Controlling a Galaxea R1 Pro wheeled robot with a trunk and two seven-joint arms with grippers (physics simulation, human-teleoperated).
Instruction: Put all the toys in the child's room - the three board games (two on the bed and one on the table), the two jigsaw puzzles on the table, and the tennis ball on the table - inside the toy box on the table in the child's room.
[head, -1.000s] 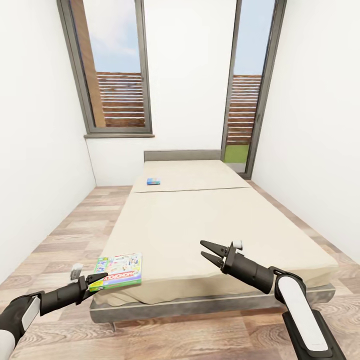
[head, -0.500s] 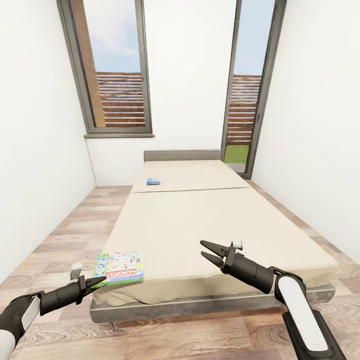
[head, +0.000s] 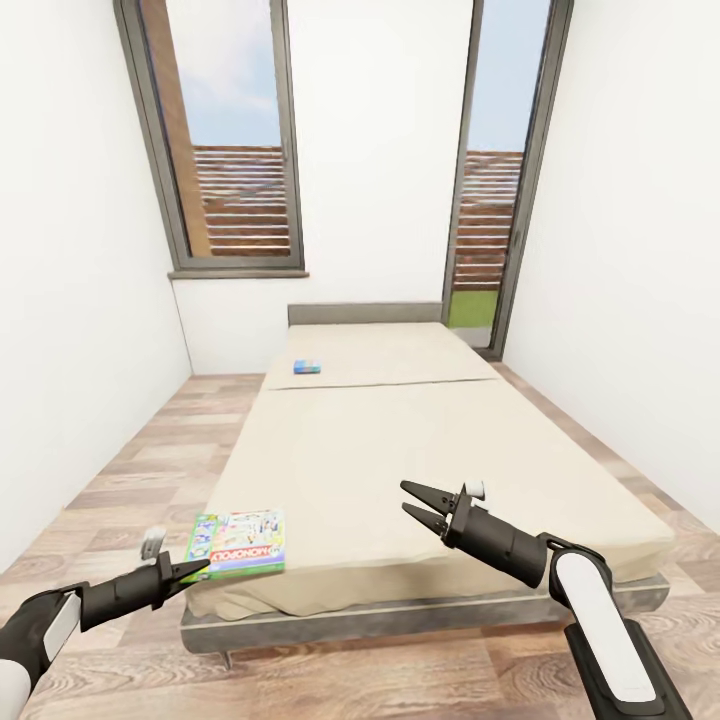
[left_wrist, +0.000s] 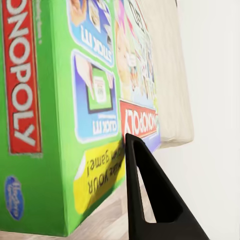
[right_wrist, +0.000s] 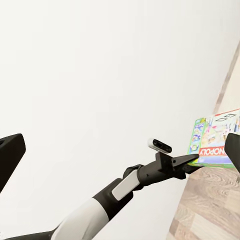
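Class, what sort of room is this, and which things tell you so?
Probably a bedroom: a low bed with headboard, tall windows, and a board game on the mattress.

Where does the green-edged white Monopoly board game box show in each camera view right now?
Head view: green-edged white Monopoly board game box at the beige bed's near left corner.
Left wrist view: box close up, beside one dark finger.
Right wrist view: box at the right edge.
Shared landmark: left gripper at the box's edge.
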